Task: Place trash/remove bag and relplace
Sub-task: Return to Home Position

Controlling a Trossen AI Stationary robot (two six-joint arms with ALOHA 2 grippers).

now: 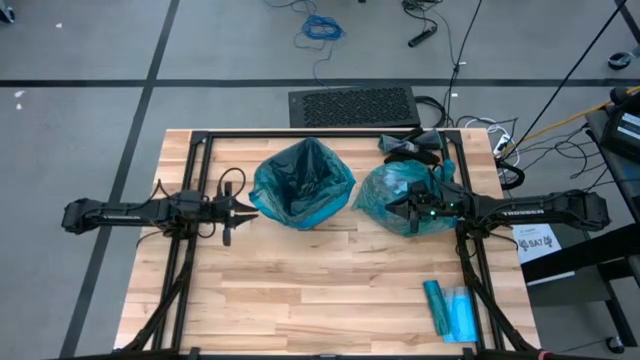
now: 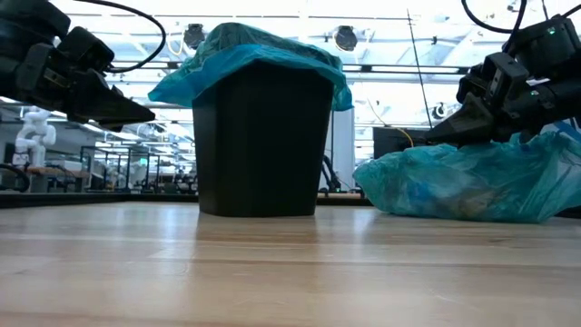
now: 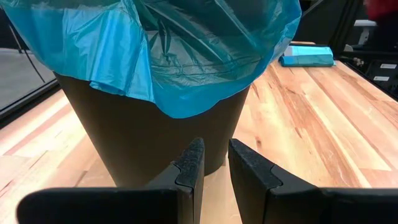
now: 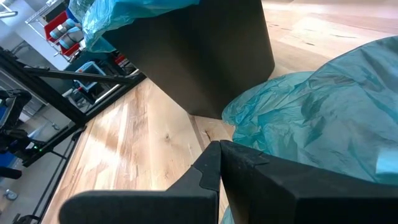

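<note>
**A lined bin and a full bag side by side on the desk, one hand at each**

The pale wooden-plank desk [image 1: 300, 300] carries a black plastic trash bin [image 2: 259, 145] near its far edge. A blue-teal plastic liner [image 1: 300, 180] is folded out over the bin's rim, with its mouth open. Just to the right of the bin lies a bulging blue-teal plastic bag [image 1: 385, 195], slumped on the wood. Pale lumps show dimly through its skin, too blurred to tell as the trash. The left hand [image 3: 216, 152] hangs just left of the bin, clear of the desk. Its fingers are parted by a narrow gap and grasp nothing. The right hand [image 4: 219, 146] sits over the full bag's top, on the side facing the bin, with its fingers pressed together. A flat blue-teal plastic packet [image 1: 450, 310] lies near the front right corner. A crumpled black cloth [image 1: 412, 145] lies at the far edge, behind the full bag.
</note>
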